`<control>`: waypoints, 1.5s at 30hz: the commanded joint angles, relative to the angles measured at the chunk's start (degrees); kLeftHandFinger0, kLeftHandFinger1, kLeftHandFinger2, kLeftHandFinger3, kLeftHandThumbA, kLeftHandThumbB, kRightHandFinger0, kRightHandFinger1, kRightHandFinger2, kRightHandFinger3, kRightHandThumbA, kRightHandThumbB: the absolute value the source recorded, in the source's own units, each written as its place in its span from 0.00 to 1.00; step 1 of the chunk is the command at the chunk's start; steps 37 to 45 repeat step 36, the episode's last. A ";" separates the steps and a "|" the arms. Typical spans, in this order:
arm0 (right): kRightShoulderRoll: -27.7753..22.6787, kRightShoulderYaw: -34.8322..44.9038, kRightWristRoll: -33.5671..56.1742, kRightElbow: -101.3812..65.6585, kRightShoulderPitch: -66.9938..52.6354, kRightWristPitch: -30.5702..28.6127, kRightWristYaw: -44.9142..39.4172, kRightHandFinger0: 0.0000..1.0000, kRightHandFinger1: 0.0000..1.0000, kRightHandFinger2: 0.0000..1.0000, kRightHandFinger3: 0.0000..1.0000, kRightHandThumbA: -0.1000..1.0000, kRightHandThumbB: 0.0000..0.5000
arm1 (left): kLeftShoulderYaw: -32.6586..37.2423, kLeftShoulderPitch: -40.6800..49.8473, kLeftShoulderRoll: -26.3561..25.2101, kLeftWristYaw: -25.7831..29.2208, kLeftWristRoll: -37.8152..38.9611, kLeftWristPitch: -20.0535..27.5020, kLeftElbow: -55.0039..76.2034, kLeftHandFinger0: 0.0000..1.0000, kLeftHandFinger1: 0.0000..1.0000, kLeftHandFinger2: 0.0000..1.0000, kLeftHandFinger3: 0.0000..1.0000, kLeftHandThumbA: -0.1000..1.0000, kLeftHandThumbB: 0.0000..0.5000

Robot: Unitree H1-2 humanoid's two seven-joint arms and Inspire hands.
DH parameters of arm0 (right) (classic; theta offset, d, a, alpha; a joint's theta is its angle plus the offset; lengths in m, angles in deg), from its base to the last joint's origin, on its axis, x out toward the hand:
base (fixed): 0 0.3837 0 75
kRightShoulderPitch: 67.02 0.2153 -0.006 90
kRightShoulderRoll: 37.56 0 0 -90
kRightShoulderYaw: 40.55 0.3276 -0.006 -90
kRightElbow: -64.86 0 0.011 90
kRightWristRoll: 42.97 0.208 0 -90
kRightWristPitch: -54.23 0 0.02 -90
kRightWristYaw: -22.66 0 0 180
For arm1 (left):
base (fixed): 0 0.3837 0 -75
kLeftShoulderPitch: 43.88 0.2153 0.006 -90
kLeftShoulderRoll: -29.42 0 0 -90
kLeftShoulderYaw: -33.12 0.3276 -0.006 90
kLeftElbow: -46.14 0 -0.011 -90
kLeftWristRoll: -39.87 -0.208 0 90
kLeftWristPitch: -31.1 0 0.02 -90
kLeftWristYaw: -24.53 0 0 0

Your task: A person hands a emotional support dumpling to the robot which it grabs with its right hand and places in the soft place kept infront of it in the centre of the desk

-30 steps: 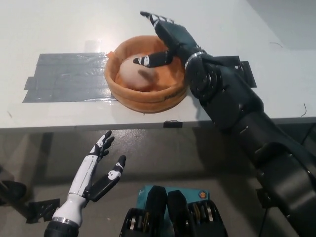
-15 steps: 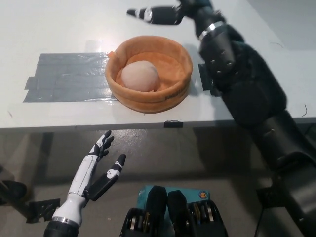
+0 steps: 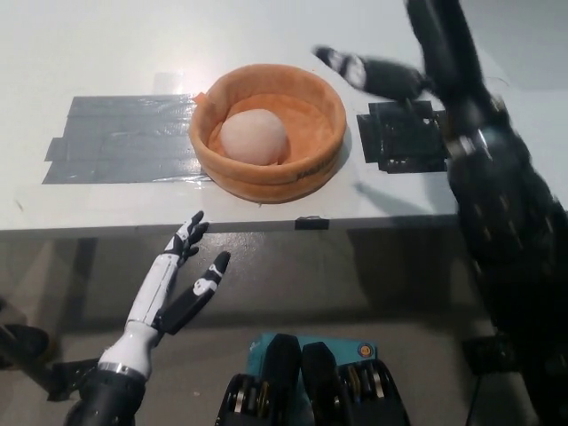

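Note:
The pale round dumpling (image 3: 253,137) lies inside the orange soft bowl (image 3: 312,162) at the middle of the white desk (image 3: 106,53). My black right hand (image 3: 373,73) hovers to the right of the bowl, raised off the desk, blurred, fingers apart and holding nothing. Its arm (image 3: 497,195) runs down the right side of the view. My white left hand (image 3: 182,284) rests open below the desk's front edge at the lower left.
A grey tape patch (image 3: 115,138) covers the desk left of the bowl. A black taped patch (image 3: 404,138) lies right of the bowl, under my right hand. The desk's front edge (image 3: 177,226) runs across the middle.
My right hand left the dumpling in the bowl, lifted away toward the back, then swung to the right of the bowl. The left hand rose slightly.

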State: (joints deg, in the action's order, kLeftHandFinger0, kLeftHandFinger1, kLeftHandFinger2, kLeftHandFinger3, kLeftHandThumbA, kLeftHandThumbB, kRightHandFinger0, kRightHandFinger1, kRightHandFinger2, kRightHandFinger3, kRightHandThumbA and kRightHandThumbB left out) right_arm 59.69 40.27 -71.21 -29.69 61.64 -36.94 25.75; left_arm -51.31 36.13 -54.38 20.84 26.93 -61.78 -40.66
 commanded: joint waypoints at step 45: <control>2.46 1.38 1.61 12.97 -39.83 -16.81 8.47 1.00 1.00 1.00 1.00 0.72 0.36 | 2.84 11.17 -0.51 -0.44 -0.99 3.01 3.90 1.00 1.00 1.00 1.00 0.54 0.00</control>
